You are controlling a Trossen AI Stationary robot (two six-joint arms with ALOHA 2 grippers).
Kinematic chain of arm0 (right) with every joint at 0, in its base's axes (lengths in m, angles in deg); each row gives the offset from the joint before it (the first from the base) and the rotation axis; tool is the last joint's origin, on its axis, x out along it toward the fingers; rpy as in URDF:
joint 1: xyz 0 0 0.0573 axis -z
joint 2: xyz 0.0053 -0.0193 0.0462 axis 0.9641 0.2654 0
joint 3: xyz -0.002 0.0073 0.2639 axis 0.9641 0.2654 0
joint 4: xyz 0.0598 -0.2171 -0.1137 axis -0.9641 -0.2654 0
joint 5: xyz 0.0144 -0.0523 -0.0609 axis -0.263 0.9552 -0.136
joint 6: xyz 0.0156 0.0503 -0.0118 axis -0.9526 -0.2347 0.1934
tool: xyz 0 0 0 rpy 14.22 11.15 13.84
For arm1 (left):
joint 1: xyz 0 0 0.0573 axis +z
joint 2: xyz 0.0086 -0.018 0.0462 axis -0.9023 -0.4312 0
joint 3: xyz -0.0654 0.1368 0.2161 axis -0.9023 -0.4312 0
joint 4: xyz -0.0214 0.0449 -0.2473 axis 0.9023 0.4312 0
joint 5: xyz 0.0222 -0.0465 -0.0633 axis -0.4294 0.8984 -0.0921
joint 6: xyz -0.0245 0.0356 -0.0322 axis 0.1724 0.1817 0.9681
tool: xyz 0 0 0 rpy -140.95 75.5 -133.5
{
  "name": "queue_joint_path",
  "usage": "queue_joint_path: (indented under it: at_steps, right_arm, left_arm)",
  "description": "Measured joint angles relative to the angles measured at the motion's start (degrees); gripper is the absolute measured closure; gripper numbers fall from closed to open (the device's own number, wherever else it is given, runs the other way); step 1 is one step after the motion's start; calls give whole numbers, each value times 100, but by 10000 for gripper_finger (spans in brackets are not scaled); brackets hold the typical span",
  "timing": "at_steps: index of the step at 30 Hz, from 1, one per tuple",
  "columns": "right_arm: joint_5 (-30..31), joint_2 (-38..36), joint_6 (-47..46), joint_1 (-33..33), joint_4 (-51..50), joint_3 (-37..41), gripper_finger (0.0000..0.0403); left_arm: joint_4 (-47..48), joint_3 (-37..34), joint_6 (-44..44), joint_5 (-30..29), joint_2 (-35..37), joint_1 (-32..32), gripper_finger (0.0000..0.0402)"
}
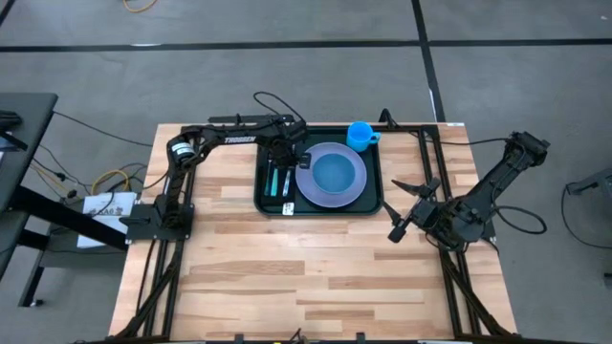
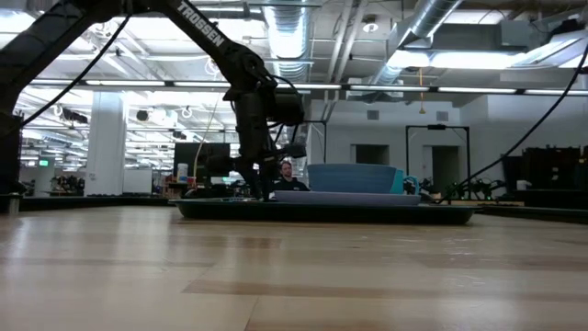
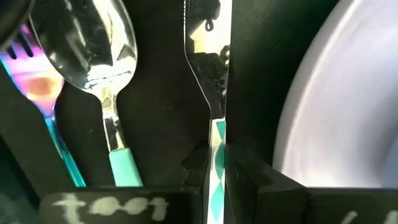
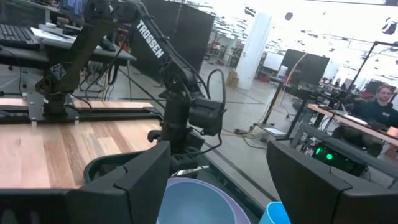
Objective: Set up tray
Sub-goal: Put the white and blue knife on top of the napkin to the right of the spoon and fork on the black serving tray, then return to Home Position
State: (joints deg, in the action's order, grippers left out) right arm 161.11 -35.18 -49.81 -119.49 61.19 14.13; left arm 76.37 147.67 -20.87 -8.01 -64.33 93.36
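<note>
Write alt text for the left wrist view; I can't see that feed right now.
The left gripper is shut on the teal-patterned handle of a knife, held over the dark tray. Beside the knife lie a spoon and an iridescent fork, both with teal handles. On the knife's other side is the lavender plate.

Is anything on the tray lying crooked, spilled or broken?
Nothing stands out. On the tray the plate lies flat, the cup stands upright, and fork, spoon and knife lie side by side.
</note>
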Motion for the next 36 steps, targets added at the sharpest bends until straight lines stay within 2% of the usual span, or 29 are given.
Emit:
queue_joint_path:
  at_steps: [9,22,36]
  right_arm:
    - [0,0,0,2,-4,2,143]
    - [-2,0,-2,0,-4,0,143]
    - [-2,0,-2,0,-2,2,143]
  left_arm:
    - [-31,-141,59,4,4,0,379]
    - [-46,-141,18,-138,4,4,349]
    - [-44,-141,-79,-3,4,76,290]
